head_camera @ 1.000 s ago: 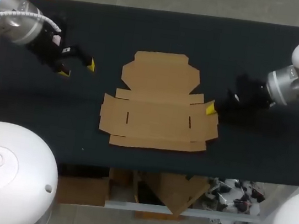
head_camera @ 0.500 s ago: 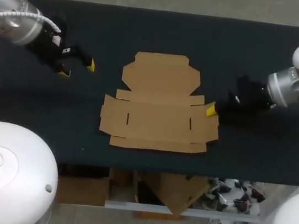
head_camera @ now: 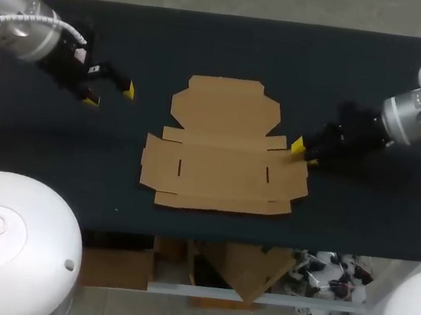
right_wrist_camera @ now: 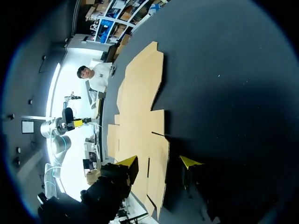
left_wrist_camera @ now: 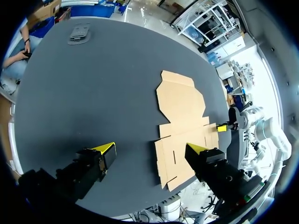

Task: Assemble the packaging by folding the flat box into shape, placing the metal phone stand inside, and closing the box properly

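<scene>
Tabletop (head_camera: 234, 43) black; flat box (head_camera: 222, 155) centred; phone stand (left_wrist_camera: 79, 34) near edge.

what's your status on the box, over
Left gripper open, clear of the flat box. Right gripper open at its right flap. Box unfolded. Phone stand apart, near table edge; nothing in the way.
</scene>
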Controlling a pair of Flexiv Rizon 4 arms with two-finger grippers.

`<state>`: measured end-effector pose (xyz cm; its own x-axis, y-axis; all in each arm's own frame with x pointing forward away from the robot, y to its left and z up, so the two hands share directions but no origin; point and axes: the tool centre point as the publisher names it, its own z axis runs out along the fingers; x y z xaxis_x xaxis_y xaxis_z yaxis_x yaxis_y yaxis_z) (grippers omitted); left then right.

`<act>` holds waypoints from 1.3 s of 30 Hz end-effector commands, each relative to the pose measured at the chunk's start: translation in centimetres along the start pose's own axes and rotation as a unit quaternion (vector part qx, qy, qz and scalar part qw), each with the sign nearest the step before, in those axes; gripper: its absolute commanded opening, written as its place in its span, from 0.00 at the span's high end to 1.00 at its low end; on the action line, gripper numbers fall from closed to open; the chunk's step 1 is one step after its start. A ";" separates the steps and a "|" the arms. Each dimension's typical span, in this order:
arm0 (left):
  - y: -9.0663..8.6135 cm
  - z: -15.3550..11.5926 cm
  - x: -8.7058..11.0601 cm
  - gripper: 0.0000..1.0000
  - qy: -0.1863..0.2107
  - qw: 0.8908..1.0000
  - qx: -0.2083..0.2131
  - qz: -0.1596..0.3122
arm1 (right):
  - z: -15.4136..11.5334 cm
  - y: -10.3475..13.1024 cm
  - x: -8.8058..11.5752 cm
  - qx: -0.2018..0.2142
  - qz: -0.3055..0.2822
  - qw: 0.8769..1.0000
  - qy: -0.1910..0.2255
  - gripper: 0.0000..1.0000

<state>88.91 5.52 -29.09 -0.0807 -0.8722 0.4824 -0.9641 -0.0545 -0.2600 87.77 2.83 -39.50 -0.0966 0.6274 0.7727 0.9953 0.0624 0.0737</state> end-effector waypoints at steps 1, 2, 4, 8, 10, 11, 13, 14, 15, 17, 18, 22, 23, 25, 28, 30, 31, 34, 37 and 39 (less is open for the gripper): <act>0.1 -0.7 0.3 0.00 -0.006 1.000 0.003 0.002 | -2.3 -1.1 1.2 -0.013 0.000 1.000 -0.023 0.00; 0.0 -0.8 0.3 0.00 -0.007 1.000 0.003 0.003 | -2.9 -1.1 1.3 -0.017 0.000 0.999 -0.030 0.00; -0.1 -1.0 0.3 0.00 -0.010 1.000 0.003 0.006 | -4.0 -1.1 1.5 -0.022 0.001 0.999 -0.041 0.00; -0.3 -1.3 0.2 0.00 -0.012 1.000 0.000 0.010 | -6.0 -1.0 1.8 -0.036 -0.001 0.997 -0.061 0.00; -0.5 -1.3 0.1 0.00 -0.012 1.000 -0.001 0.008 | -7.1 -0.7 1.9 -0.045 -0.007 0.997 -0.069 0.00; -0.6 -1.3 0.1 0.00 -0.013 1.000 -0.001 0.007 | -7.6 -0.6 2.0 -0.051 -0.012 0.996 -0.072 0.00; -0.7 -1.3 0.1 0.00 -0.014 1.000 -0.001 0.002 | -8.4 -0.1 2.0 -0.058 -0.015 0.995 -0.076 0.00; -0.7 -1.3 0.1 0.00 -0.015 1.000 -0.002 -0.002 | -8.8 0.2 2.1 -0.063 -0.017 0.995 -0.079 0.00; -0.7 -1.4 0.1 0.00 -0.019 1.000 -0.003 -0.009 | -9.1 0.4 2.3 -0.068 -0.021 0.994 -0.082 0.00; -0.8 -1.5 0.2 0.41 -0.020 1.000 -0.004 -0.012 | -9.8 0.9 2.6 -0.077 -0.025 0.993 -0.090 0.00; -0.8 -1.5 0.3 0.59 -0.021 1.000 -0.005 -0.013 | -10.0 1.1 2.7 -0.080 -0.025 0.992 -0.091 0.00; -0.7 -2.0 0.5 1.00 -0.028 1.000 -0.002 -0.011 | -11.1 2.3 3.2 -0.094 -0.036 0.990 -0.099 0.98; -0.6 -2.1 0.6 1.00 -0.028 1.000 -0.002 -0.009 | -11.3 2.5 3.4 -0.097 -0.039 0.989 -0.102 1.00; -0.6 -2.2 0.5 1.00 -0.030 0.999 -0.001 -0.010 | -11.4 2.8 3.5 -0.101 -0.044 0.988 -0.108 1.00; -0.6 -2.3 0.4 1.00 -0.029 1.000 -0.002 -0.012 | -11.5 3.4 3.7 -0.106 -0.048 0.987 -0.114 1.00; -0.6 -2.4 0.3 1.00 -0.028 1.000 -0.004 -0.013 | -11.5 3.8 3.7 -0.110 -0.049 0.986 -0.116 1.00; -0.6 -2.4 0.3 1.00 -0.029 0.999 -0.004 -0.014 | -11.5 3.9 3.7 -0.111 -0.049 0.986 -0.118 1.00; -0.4 -2.6 0.4 1.00 -0.032 0.999 -0.004 -0.011 | -11.6 4.2 3.8 -0.116 -0.059 0.984 -0.124 1.00; -0.2 -2.5 0.6 1.00 -0.035 0.999 -0.006 -0.008 | -11.8 4.5 4.0 -0.120 -0.067 0.983 -0.125 1.00; 0.1 -2.4 0.7 1.00 -0.036 0.999 -0.006 -0.006 | -11.8 4.7 4.1 -0.123 -0.072 0.982 -0.125 1.00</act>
<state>88.52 6.35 -26.91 -0.0544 -0.8994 0.4338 -0.9686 -0.0581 -0.2418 92.24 -3.58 -28.63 -0.2005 0.7984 0.5678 0.9408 -0.0048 0.3389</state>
